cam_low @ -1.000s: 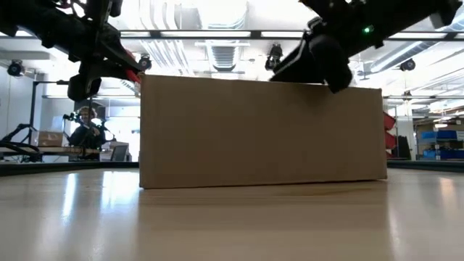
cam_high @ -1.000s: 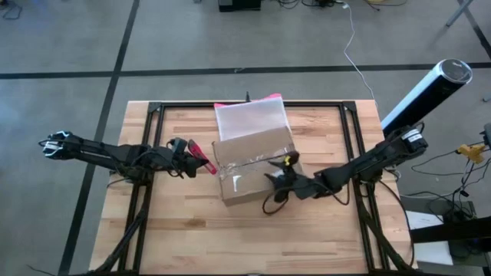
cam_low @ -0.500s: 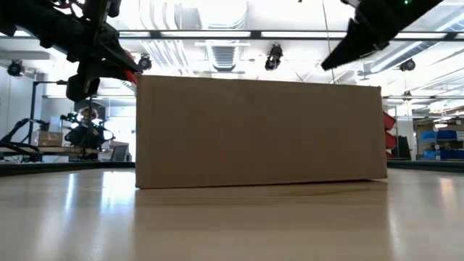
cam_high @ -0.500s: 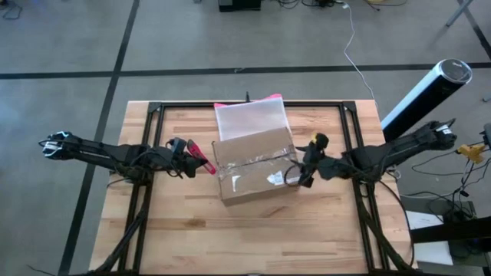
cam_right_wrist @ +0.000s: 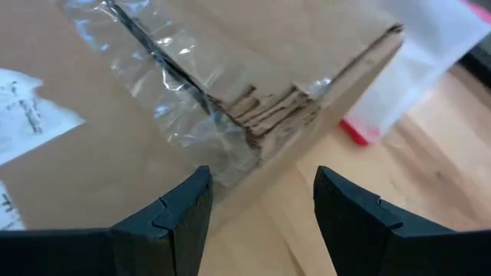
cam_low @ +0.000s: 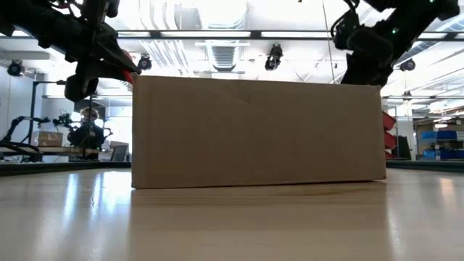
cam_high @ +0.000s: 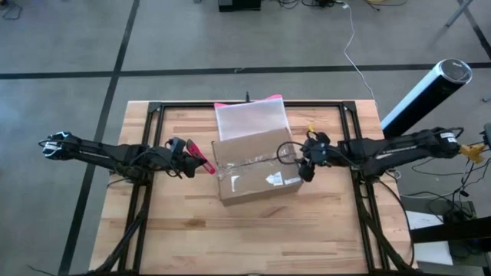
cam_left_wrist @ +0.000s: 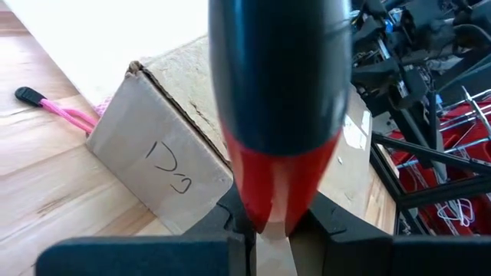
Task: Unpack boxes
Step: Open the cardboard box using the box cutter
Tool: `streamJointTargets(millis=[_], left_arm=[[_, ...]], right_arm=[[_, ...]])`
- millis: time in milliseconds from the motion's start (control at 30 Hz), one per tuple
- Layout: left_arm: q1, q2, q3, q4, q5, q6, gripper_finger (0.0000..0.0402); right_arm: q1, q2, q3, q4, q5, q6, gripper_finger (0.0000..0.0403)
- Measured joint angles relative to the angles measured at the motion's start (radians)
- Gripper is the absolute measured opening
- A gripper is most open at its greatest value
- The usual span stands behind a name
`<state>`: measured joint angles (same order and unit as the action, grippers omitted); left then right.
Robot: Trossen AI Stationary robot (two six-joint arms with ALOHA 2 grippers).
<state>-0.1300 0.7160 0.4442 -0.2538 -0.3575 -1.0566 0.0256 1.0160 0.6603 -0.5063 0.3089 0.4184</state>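
The cardboard box [cam_high: 255, 166] at frame centre remains taped shut, unpacking barely begun: left gripper [cam_high: 201, 162] clenches a red-tipped tool [cam_left_wrist: 278, 107], right gripper [cam_high: 307, 163] spread empty.

- A robotics lab or industrial workspace
- Wooden worktop [cam_high: 184, 230] in a black frame on a grey concrete floor [cam_high: 69, 38] marked with dark lines
- Ceiling strip lights [cam_low: 217, 14], storage shelves [cam_low: 438, 141], loose cables [cam_high: 353, 46]

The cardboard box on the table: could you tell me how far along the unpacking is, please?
Nothing looks done: the box is closed, with tape across its seam. In hand: the left gripper holds a red cutter at one end, and the right gripper is open at the other. Cutting, opening and emptying remain.
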Motion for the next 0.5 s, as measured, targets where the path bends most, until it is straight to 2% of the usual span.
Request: streamJointTargets(millis=[233,500], left_arm=[[0.000,-0.002,0.000,-0.006,-0.016,0.008,0.0035],[0.000,-0.002,-0.002,-0.027,-0.020,0.004,0.0035]], right_arm=[[-0.003,0.056,-0.002,0.078,-0.150,-0.004,0.0199],[-0.003,0.148,0.000,0.180,-0.231,0.009,0.0199]])
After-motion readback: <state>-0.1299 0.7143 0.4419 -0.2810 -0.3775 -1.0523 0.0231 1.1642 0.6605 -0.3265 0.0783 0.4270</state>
